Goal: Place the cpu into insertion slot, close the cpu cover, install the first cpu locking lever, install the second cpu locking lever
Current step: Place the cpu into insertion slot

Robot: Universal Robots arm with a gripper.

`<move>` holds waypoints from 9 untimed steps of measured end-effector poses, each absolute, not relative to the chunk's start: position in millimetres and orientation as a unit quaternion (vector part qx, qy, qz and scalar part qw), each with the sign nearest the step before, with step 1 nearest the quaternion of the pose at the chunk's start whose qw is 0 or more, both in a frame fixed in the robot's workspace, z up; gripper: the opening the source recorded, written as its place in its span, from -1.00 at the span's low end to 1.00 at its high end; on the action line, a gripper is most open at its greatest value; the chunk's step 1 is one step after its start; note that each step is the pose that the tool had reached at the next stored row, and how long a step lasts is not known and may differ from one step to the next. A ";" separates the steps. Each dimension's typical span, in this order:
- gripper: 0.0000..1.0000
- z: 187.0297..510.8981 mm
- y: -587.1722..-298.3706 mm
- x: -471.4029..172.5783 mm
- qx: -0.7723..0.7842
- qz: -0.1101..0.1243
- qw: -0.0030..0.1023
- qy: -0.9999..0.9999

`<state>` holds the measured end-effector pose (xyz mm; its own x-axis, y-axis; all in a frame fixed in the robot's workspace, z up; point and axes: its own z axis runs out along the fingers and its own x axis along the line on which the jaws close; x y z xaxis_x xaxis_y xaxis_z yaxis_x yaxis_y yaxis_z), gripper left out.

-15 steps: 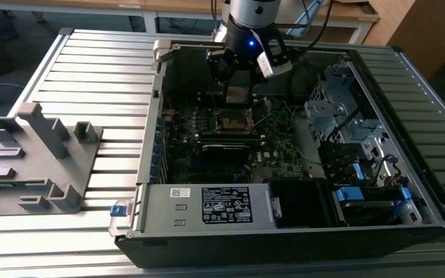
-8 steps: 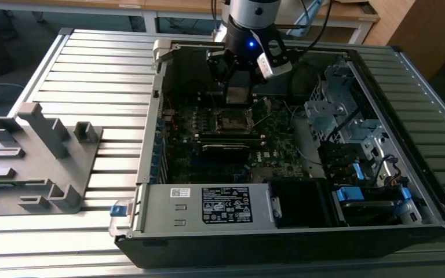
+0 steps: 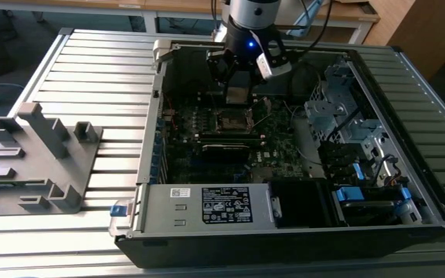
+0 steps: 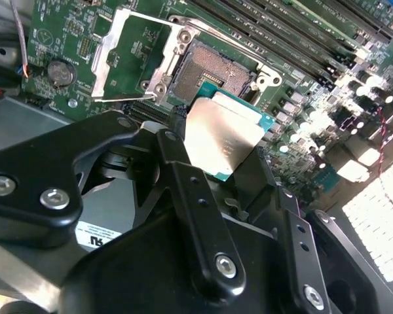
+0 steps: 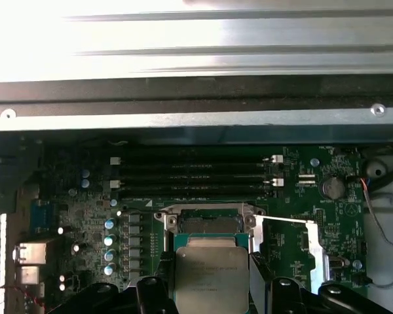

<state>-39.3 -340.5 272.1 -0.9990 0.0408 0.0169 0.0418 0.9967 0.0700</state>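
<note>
My gripper (image 3: 238, 87) is shut on the cpu (image 3: 238, 94), a flat square chip with a dull silver face, and holds it above the motherboard inside the open computer case. In both wrist views the cpu (image 4: 223, 140) (image 5: 211, 278) sits between the black fingers (image 4: 177, 154), just short of the insertion slot (image 4: 216, 72) (image 5: 206, 226). The slot (image 3: 230, 120) has a dark, bare centre. The cpu cover (image 4: 128, 55) (image 5: 318, 248), a thin silvery frame, is swung open to one side of the slot. Two thin wire levers (image 4: 150, 16) (image 5: 285, 219) stand raised beside it.
Memory sticks (image 5: 193, 176) run along one side of the slot, with the case wall (image 5: 183, 118) beyond. A white-labelled power-supply box (image 3: 207, 205) and a long black card (image 3: 224, 152) lie nearer the front. A drive cage (image 3: 338, 116) stands at the exterior view's right, a grey fixture (image 3: 37, 156) at its left.
</note>
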 end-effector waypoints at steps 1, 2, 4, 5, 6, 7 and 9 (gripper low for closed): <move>0.08 272.0 -340.5 -39.3 -0.028 -0.035 0.007 -0.999; 0.08 271.8 -340.5 -39.3 -0.035 -0.035 0.007 -0.999; 0.08 271.6 -340.5 -39.3 -0.049 -0.035 0.007 -0.998; 0.08 271.5 -340.5 -39.3 -0.055 -0.035 0.007 -0.998; 0.08 271.5 -340.5 -39.3 -0.060 -0.035 0.006 -0.998; 0.08 271.5 -340.5 -39.2 -0.062 -0.035 0.006 -0.997; 0.08 271.5 -340.5 -39.3 -0.062 -0.035 0.006 -0.997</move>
